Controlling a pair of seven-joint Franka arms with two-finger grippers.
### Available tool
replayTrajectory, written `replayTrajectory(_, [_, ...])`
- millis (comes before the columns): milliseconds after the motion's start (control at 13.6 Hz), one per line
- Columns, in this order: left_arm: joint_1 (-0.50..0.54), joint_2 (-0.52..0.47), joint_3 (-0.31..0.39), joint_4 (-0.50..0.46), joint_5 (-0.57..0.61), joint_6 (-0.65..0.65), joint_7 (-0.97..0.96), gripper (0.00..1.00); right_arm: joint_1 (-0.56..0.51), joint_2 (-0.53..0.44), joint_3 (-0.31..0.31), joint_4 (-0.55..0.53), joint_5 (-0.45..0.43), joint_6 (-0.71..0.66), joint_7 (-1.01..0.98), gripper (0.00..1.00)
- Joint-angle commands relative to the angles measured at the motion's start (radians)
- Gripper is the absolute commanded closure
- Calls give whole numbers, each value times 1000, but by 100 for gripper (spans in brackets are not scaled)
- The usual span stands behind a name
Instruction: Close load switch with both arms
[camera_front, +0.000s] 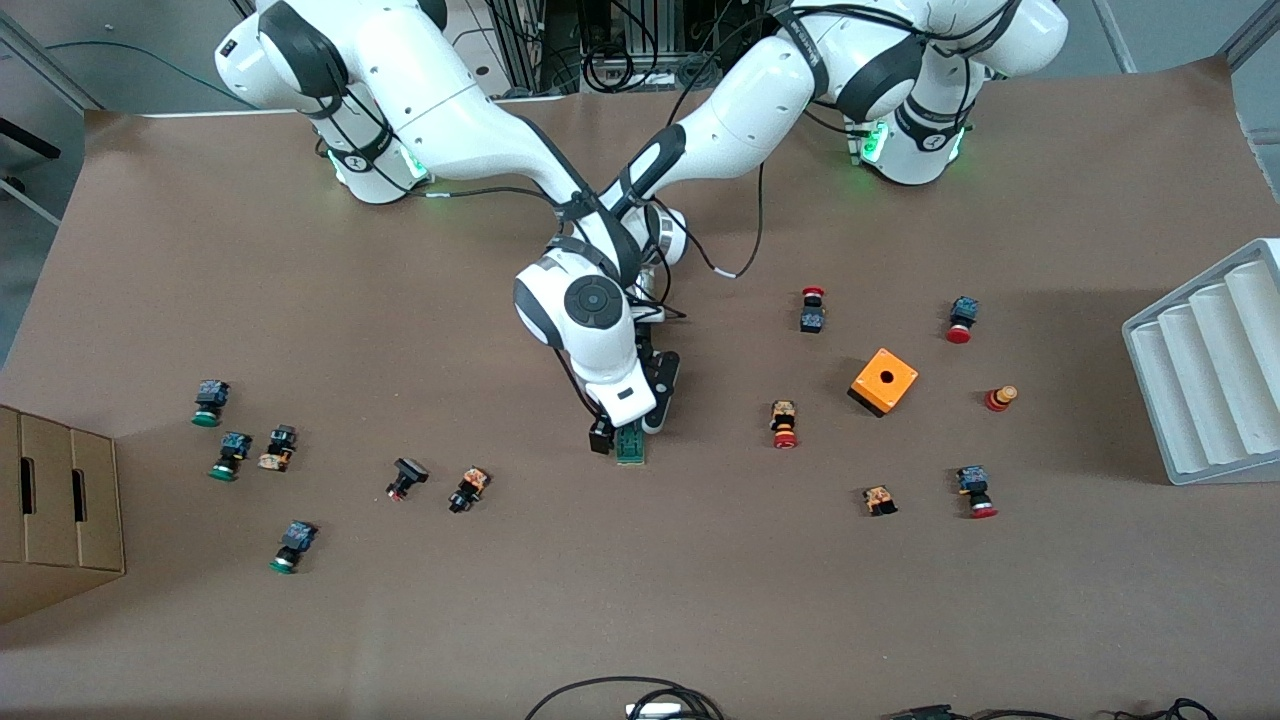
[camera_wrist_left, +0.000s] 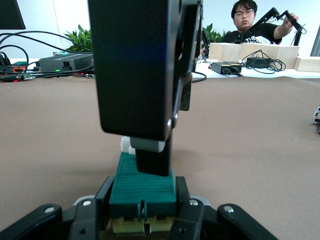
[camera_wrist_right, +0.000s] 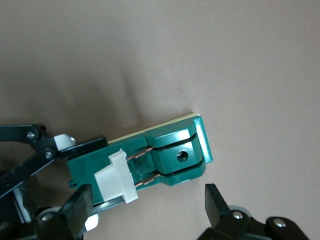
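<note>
The left gripper (camera_wrist_left: 142, 212) is clamped on the load switch (camera_front: 631, 446), which lies mid-table under both wrists. The right gripper (camera_front: 627, 422) hangs over it, fingers apart. The closing push seems not yet made — next, the white slider (camera_wrist_right: 116, 177) likely needs pressing home. In the front view, the wrists hide most of the switch.

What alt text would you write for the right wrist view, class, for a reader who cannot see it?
A green load switch with a white slider lies on the brown table, gripped at one end by the left hand. The right hand hangs open over it, one black fingertip beside the switch, not touching.
</note>
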Motion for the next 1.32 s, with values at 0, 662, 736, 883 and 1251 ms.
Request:
replayTrajectory(0, [-4,16,3,20,19,-11,-18,45,17,31,-13,25,-7,32,28,0])
replayTrajectory(662, [-4,16,3,20,19,-11,-20,45,17,34,-14,31,-9,34,40,3])
replayTrajectory(736, [-4,16,3,20,19,-11,-20,45,18,34,-14,33,-9,34,39,6])
replayTrajectory(883, [-2,16,3,20,19,-11,-20,46,17,33,-14,33,-9,40,37,13])
replayTrajectory(1251, [-2,16,3,20,19,-9,-18,46,17,34,-14,33,-9,52,40,16])
